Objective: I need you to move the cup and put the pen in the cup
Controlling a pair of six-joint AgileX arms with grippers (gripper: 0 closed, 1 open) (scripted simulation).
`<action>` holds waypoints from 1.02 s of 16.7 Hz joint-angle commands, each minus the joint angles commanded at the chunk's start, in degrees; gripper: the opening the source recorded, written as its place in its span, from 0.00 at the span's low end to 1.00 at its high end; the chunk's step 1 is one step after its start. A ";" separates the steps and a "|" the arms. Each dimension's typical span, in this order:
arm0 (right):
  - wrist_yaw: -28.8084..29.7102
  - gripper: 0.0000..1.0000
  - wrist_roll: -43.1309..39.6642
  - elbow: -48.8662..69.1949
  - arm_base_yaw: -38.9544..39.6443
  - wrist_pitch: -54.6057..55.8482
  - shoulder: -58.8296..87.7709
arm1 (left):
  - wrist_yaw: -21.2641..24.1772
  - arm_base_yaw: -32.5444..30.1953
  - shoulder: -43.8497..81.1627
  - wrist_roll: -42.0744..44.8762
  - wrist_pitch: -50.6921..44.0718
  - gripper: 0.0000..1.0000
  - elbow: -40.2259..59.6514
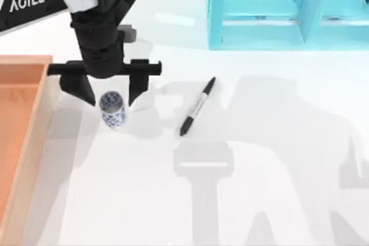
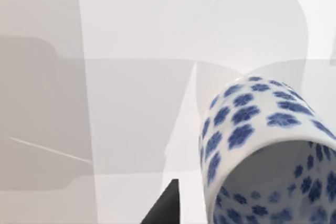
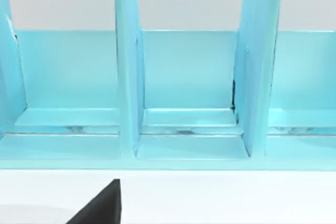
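Cup (image 1: 112, 109), small, rigid, probably slick and breakable porcelain, stands upright left of the pen (image 1: 198, 106); left gripper (image 1: 112, 99) straddles it wide apart, best squeezing its sides.

a white table (image 1: 277, 200) carries everything. the cup (image 1: 112, 109) stands upright toward nine o'clock, the pen (image 1: 198, 106) lies flat near the centre, cap end pointing to one o'clock. a wooden tray (image 1: 23, 142) sits at nine o'clock, a blue rack (image 1: 277, 10) at one o'clock.
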 joint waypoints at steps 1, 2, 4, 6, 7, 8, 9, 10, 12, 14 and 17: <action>0.00 1.00 0.00 0.00 0.00 0.00 0.00 | 0.00 0.00 0.00 0.00 0.00 0.98 0.00; 0.00 1.00 0.00 0.00 0.00 0.00 0.00 | 0.00 0.00 0.00 0.00 0.00 1.00 0.00; 0.00 1.00 0.00 0.00 0.00 0.00 0.00 | 0.00 0.00 0.00 0.00 0.00 1.00 0.00; 0.00 1.00 0.00 0.00 0.00 0.00 0.00 | 0.00 0.00 0.00 0.00 0.00 1.00 0.00; 0.00 1.00 0.00 0.00 0.00 0.00 0.00 | 0.00 0.00 0.00 0.00 0.00 1.00 0.00; 0.00 1.00 0.00 0.00 0.00 0.00 0.00 | 0.00 0.00 0.00 0.00 0.00 1.00 0.00; 0.00 1.00 0.00 0.00 0.00 0.00 0.00 | 0.00 0.00 0.00 0.00 0.00 1.00 0.00; 0.00 1.00 0.00 0.00 0.00 0.00 0.00 | 0.00 0.07 0.00 0.00 -0.01 1.00 0.01; 0.00 1.00 0.00 0.00 0.00 0.00 0.00 | 0.02 0.15 0.29 -0.14 -0.82 1.00 0.86; 0.00 1.00 0.00 0.00 0.00 0.00 0.00 | 0.00 0.22 1.06 -0.38 -3.91 1.00 4.11; 0.00 1.00 0.00 0.00 0.00 0.00 0.00 | -0.05 0.09 2.59 -0.52 -12.31 1.00 13.47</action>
